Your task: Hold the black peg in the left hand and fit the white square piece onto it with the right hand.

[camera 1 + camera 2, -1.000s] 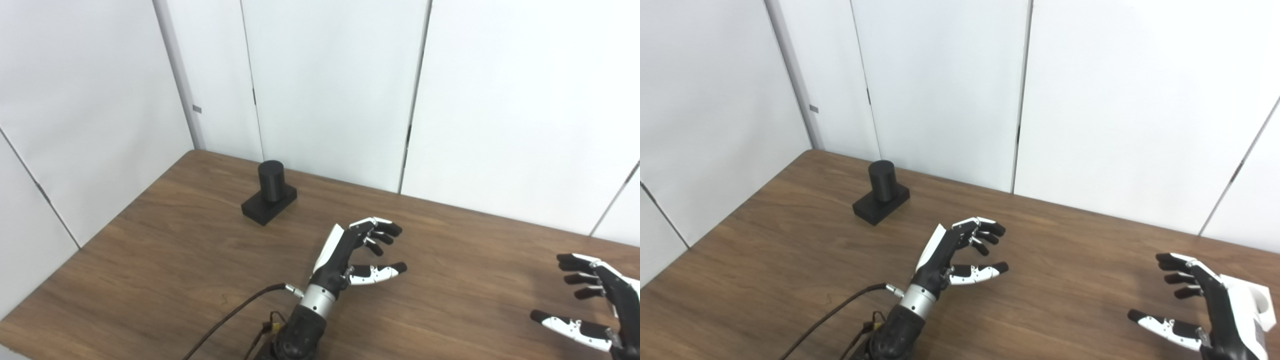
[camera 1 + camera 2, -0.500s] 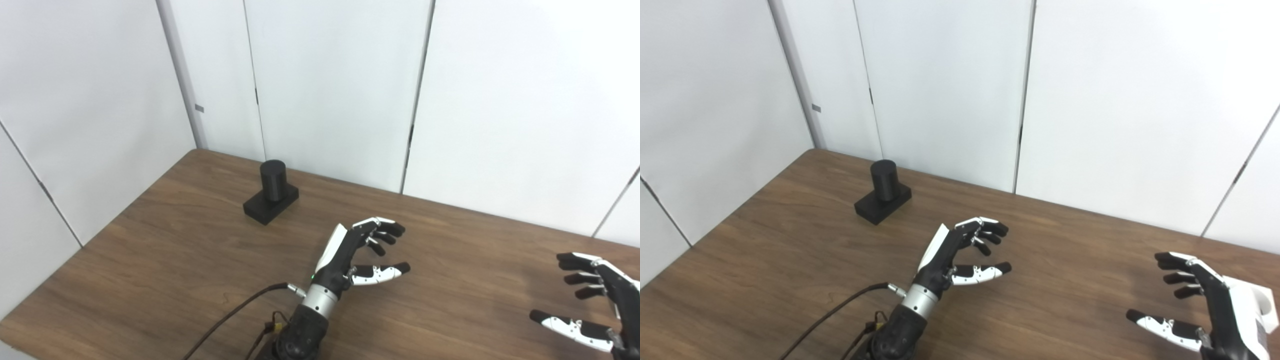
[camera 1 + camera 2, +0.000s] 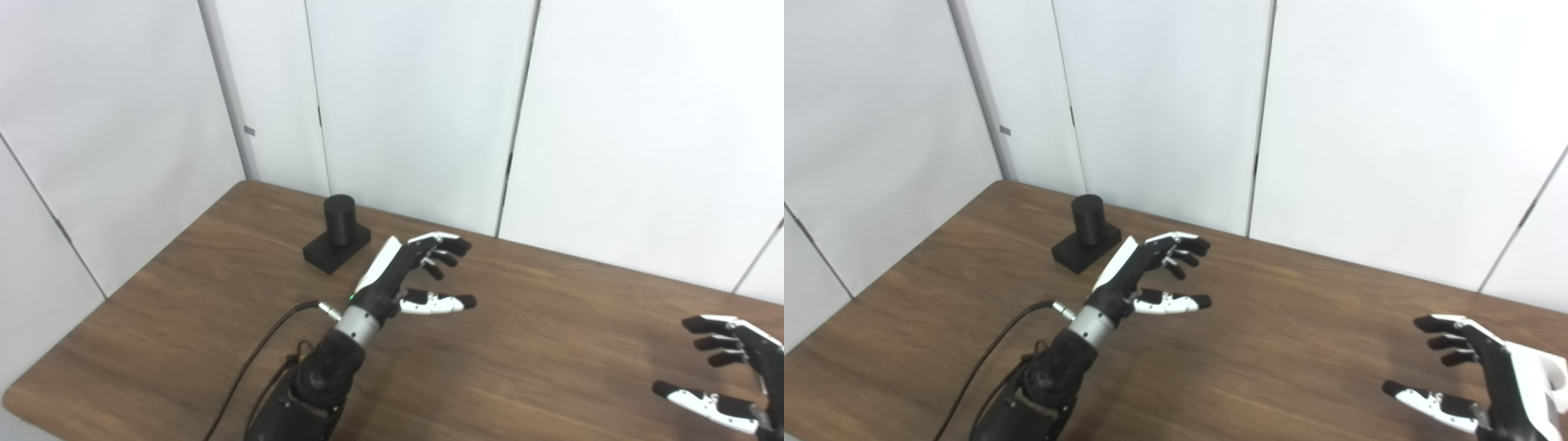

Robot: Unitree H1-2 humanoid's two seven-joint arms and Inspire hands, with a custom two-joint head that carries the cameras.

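Note:
The black peg, a short cylinder on a black square base, stands upright at the far left of the wooden table. My left hand hovers open just right of it, fingers spread, holding nothing. At the right edge my right hand is open and empty too. The white square piece shows behind it in the right eye view.
White wall panels close off the back and left sides of the table. A dark cable runs along my left forearm to the wrist. The table's near left corner is in view.
My left hand has moved up and to the left, toward the black peg, staying open. The right hand has barely moved. The camera has shifted slightly.

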